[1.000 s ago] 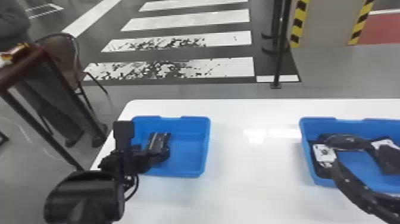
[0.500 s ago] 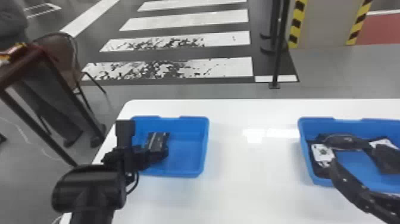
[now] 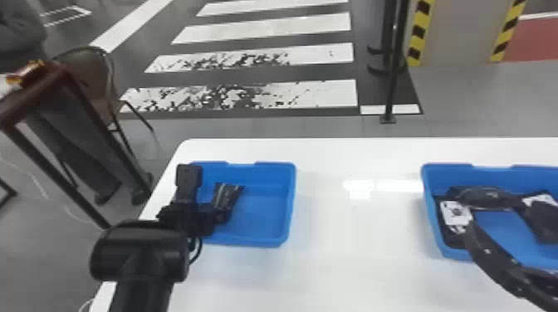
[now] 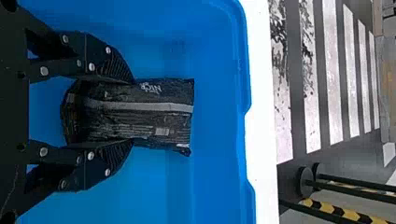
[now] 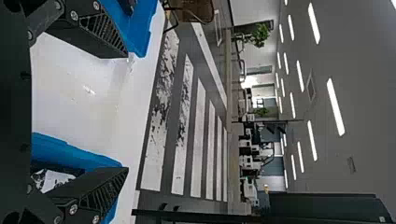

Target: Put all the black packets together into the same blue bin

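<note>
"Where is the black packet (image 3: 227, 197)?"
"In the left blue bin (image 3: 290, 199), left of centre in the head view and below mid-height. My left gripper (image 3: 219, 216) has it clamped: in the left wrist view one finger presses on each long side, and the far end sticks out past the tips. A pale stripe runs along it."
"Does it rest on the bin floor?"
"I can't tell. It sits inside the walls, toward the bin's left side."
"And your right gripper (image 5: 127, 113)?"
"Its fingers stand wide apart in the right wrist view, with nothing between them."
"What's at the right of the head view?"
"The right blue bin (image 3: 508, 174), cut off by the frame's edge. A dark item with a white patch (image 3: 456, 213) lies along its left wall. A long dark curved shape (image 3: 494, 249) runs from there to the lower right corner; I can't make out what it is."
"What do the bins stand on?"
"A white table (image 3: 353, 269), well apart from each other. Beyond it, white floor stripes (image 3: 282, 95) cross the top middle, a thin dark post (image 3: 392, 74) stands upper right, and a brown chair (image 3: 89, 74) is at upper left."
</note>
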### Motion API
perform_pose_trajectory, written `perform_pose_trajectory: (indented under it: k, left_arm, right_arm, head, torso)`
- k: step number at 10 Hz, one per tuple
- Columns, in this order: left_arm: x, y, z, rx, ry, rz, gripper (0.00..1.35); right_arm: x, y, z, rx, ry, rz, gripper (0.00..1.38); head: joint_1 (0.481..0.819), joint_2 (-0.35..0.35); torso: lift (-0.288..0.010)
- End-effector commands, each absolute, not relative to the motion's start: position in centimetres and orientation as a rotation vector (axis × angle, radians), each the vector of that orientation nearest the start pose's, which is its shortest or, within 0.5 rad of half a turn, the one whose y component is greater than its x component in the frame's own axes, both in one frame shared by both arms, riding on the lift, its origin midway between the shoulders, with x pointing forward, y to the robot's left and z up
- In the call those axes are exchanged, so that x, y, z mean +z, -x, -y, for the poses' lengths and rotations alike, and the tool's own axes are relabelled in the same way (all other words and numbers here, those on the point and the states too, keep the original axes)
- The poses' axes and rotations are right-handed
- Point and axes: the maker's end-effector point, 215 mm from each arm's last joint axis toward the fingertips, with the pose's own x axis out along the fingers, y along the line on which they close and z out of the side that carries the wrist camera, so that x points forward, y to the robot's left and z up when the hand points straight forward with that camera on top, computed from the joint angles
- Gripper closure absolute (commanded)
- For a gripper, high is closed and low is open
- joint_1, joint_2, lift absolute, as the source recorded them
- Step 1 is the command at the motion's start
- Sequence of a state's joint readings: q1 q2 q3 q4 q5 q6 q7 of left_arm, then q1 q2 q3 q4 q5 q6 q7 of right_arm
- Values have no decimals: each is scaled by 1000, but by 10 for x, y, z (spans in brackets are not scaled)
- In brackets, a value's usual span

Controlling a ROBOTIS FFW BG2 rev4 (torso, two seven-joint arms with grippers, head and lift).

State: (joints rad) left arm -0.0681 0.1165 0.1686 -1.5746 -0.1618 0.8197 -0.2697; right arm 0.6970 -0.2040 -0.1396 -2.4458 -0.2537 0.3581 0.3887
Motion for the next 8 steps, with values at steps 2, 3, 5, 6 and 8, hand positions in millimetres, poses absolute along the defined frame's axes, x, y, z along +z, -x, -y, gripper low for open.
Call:
perform_pose_trajectory:
  k: [2,3,5,6,8]
  left_arm:
    - [-501,-538,-350,7,-41,-635,1213]
    - [-484,-541,-342,-11,24,-543,1213]
    - [-431,-536,-330,-30,50,-392,1213]
    - [-408,-531,-320,-49,81,-315,1213]
    - [-372,-512,-285,-114,173,-204,1213]
  right_arm:
    - [-290,-376,185,459,-34,-162,165]
    - [-288,-376,185,459,-36,-157,165]
    - [-280,-380,186,459,-35,-134,165]
    - [-269,-386,187,457,-30,-104,165]
    - [-248,-415,190,459,-51,-39,165]
  head:
    - [695,207]
    - [695,206]
    - [695,190]
    - [695,181]
    - [695,160]
  torso:
    - [-110]
    - [-110]
    - [-110]
    - [-110]
    - [-110]
